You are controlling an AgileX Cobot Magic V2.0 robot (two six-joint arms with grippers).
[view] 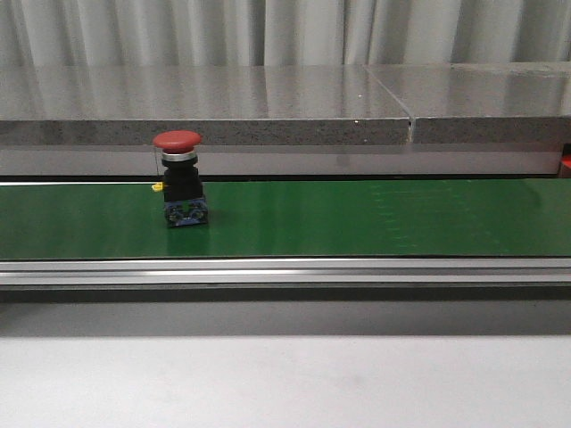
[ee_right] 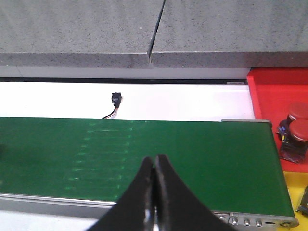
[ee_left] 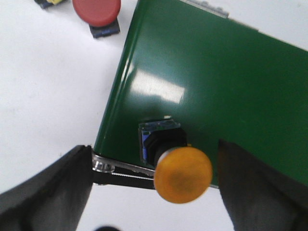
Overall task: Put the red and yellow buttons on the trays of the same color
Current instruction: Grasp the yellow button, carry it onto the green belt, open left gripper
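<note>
The left gripper (ee_left: 154,192) hovers, jaws wide and empty, around a yellow-capped push button (ee_left: 182,173) at the green belt's (ee_left: 216,86) edge; closing comes next. The right gripper (ee_right: 155,192) is closed, empty.

A button (view: 179,178) stands upright on the belt (view: 357,218), over on the left side, and a stone ledge (view: 268,102) runs behind the belt. Left wrist view: another button (ee_left: 173,163) sits at the belt's edge, between the open fingers (ee_left: 43,197) of the left gripper (ee_left: 154,192). Off the belt, a third button (ee_left: 97,14) rests on the desk (ee_left: 48,96). Past the belt's right end, two buttons (ee_right: 294,132) stand in a tray (ee_right: 269,91).
</note>
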